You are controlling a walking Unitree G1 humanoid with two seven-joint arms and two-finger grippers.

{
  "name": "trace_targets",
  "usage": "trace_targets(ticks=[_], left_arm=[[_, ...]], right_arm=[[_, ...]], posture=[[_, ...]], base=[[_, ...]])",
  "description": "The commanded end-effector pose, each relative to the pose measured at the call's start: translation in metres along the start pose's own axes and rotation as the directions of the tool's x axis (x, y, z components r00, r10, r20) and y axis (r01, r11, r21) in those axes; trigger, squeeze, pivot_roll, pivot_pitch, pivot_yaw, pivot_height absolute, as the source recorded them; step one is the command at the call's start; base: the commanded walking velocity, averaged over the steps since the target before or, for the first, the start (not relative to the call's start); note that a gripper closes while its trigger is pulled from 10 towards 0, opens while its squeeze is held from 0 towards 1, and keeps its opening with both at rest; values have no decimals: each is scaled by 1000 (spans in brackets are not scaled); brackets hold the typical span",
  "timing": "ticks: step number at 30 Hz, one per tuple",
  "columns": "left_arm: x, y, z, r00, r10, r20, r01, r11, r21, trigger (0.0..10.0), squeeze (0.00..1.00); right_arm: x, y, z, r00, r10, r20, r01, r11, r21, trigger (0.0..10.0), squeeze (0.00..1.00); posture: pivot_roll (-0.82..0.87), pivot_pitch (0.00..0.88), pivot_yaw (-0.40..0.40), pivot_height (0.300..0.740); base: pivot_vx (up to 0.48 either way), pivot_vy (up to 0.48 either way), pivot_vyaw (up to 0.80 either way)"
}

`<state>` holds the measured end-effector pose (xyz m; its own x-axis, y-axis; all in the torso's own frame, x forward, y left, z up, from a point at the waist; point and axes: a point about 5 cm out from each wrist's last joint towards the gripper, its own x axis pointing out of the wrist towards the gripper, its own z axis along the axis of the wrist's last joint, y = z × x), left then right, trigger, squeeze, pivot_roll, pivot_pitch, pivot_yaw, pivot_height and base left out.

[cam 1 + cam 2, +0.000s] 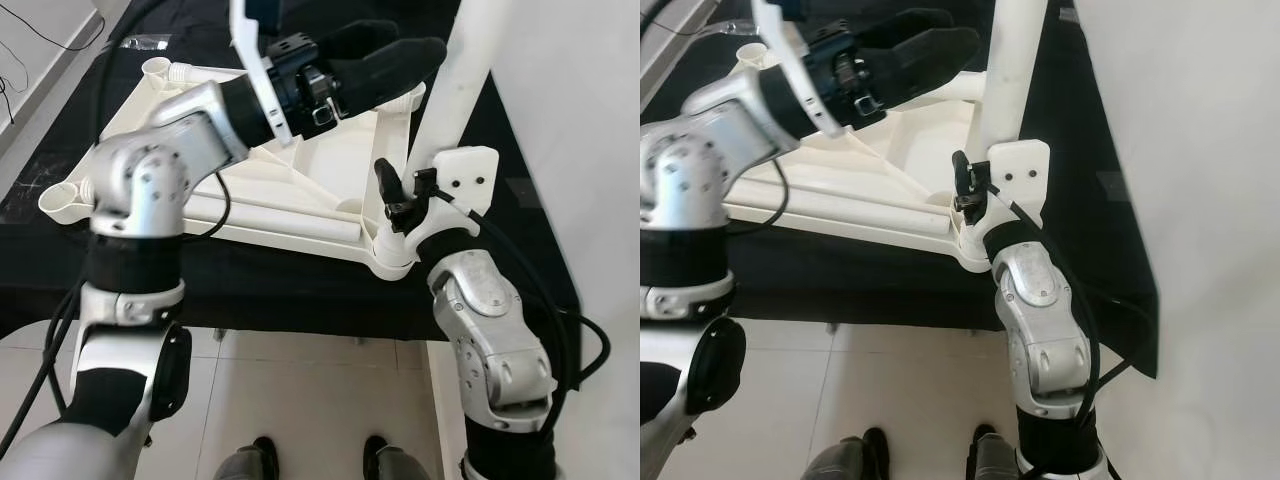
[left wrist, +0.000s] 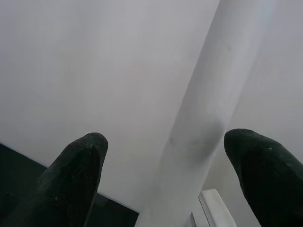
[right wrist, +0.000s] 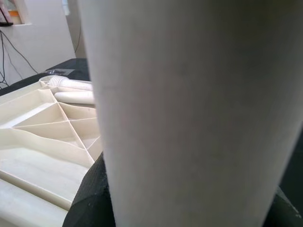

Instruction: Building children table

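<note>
Table leg (image 1: 462,80) standing near upright in the corner socket (image 1: 392,262) of the upturned tabletop (image 1: 300,185) on the black surface (image 1: 250,275). Right pincer (image 1: 405,195) pinching its base. Left pincer (image 1: 400,55) spread, leg at three o'clock, long axis twelve-to-six.

White plastic tabletop (image 1: 300,180) lies upside down, ribbed underside up, on black cloth. One white leg (image 1: 455,90) stands upright in near right corner socket (image 1: 392,255). Loose leg (image 1: 270,222) lies along near edge. Left corner sockets (image 1: 62,200) empty.
</note>
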<state>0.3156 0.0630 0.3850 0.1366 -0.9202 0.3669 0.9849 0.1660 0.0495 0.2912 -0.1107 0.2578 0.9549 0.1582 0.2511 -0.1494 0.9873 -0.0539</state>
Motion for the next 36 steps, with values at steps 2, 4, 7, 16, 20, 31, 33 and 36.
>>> trace_targets(ticks=[2,4,7,16,20,31,33,36], left_arm=[[15,-3,1,997,-71,-38,73,997,36,10000,0],[15,-3,1,997,-71,-38,73,997,36,10000,0],[31,3,-2,992,-61,-107,76,987,144,10000,0],[54,9,0,987,-40,-155,83,956,281,0,0],[58,10,3,991,-50,-121,83,957,279,0,0],[70,-1,2,989,-111,-93,133,953,272,0,0],[70,-2,2,989,-116,-92,137,953,271,0,0],[71,-5,-1,988,-133,-76,148,955,256,0,0]], right_arm=[[-1,-1,-37,983,-15,-182,20,999,30,10000,0],[-1,-1,-37,983,-15,-182,20,999,30,10000,0],[0,3,-35,986,-2,-166,9,999,44,10000,0],[0,11,-30,990,35,-138,-27,998,61,10000,0],[1,13,-30,990,39,-136,-30,997,67,10000,0],[0,13,-29,991,55,-126,-46,996,71,10000,0],[0,13,-29,991,57,-125,-49,996,70,10000,0],[-1,12,-28,990,80,-114,-73,995,67,10000,0]], posture=[[26,264,55,740],[26,264,55,740],[29,267,62,740],[32,270,64,740],[33,270,65,740],[26,262,68,740],[26,262,68,740],[22,260,69,740]], base=[[0,0,0],[0,0,0],[0,0,0],[0,0,0],[0,0,0],[0,0,0],[0,0,0],[0,0,0]])
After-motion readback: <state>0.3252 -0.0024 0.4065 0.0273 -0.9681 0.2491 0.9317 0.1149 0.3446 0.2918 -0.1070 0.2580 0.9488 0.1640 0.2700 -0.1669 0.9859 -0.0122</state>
